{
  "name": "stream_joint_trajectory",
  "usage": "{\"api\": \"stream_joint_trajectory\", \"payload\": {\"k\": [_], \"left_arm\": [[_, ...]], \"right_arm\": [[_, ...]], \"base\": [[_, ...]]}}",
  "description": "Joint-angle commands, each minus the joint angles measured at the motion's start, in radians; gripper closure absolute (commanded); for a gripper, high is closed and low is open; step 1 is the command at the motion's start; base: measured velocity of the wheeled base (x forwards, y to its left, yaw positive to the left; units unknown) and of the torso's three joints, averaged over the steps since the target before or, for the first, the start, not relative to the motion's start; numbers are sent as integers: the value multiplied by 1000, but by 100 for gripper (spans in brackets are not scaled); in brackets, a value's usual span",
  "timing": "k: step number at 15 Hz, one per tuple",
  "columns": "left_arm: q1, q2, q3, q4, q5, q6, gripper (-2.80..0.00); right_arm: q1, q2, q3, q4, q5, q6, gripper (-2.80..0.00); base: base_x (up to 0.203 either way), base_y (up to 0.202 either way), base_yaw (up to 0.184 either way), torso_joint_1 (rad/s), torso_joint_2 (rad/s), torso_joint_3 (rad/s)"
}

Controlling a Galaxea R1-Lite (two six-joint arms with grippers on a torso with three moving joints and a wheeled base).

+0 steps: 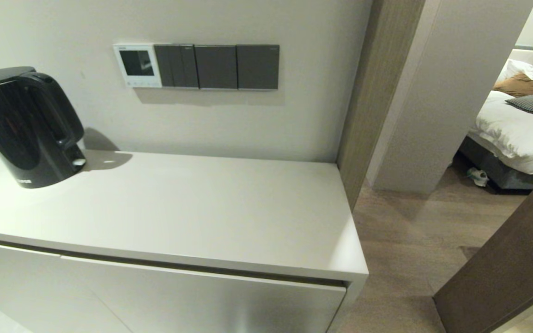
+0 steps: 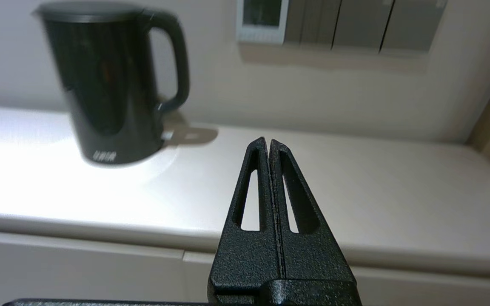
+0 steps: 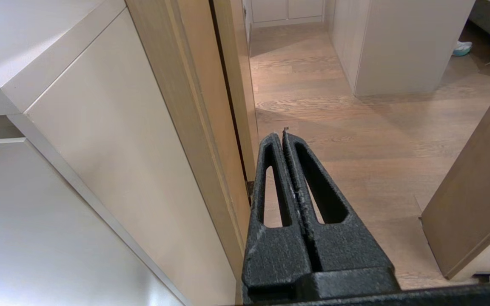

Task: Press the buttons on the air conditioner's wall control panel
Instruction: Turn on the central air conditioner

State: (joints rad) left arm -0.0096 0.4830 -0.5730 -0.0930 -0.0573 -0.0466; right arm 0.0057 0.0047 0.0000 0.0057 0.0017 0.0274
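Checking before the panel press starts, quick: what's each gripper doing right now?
Left gripper: fingers closed, holding nothing, in front of the cabinet.
Right gripper: fingers closed, holding nothing, over the floor.

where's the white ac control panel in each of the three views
Head view: the air conditioner's wall control panel is on the wall at upper left, at the left end of the row of dark grey switch plates.
Left wrist view: at the top edge, beyond the shut left gripper.
Right wrist view: not in it.
Shared landmark: the black kettle, in the head and left wrist views.
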Motion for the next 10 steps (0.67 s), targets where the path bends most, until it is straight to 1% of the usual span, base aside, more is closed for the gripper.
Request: {"api": "stream_joint_trajectory", "payload": {"k": [1, 4, 7, 10], "left_arm": [[-1, 264, -81, -85, -23, -11, 0], [-1, 506, -170, -213, -46, -51, 0], [-4, 730, -285, -342, -64, -94, 0], [-29, 900, -411, -391, -77, -113, 0]], "right_arm": [[0, 1, 2, 0, 0, 0, 0], [0, 1, 2, 0, 0, 0, 0], [0, 1, 2, 0, 0, 0, 0], [0, 1, 2, 0, 1, 0, 0]], "base": [[0, 0, 0, 0, 0, 0], [0, 0, 0, 0, 0, 0], [0, 0, 0, 0, 0, 0], [0, 0, 0, 0, 0, 0]]}}
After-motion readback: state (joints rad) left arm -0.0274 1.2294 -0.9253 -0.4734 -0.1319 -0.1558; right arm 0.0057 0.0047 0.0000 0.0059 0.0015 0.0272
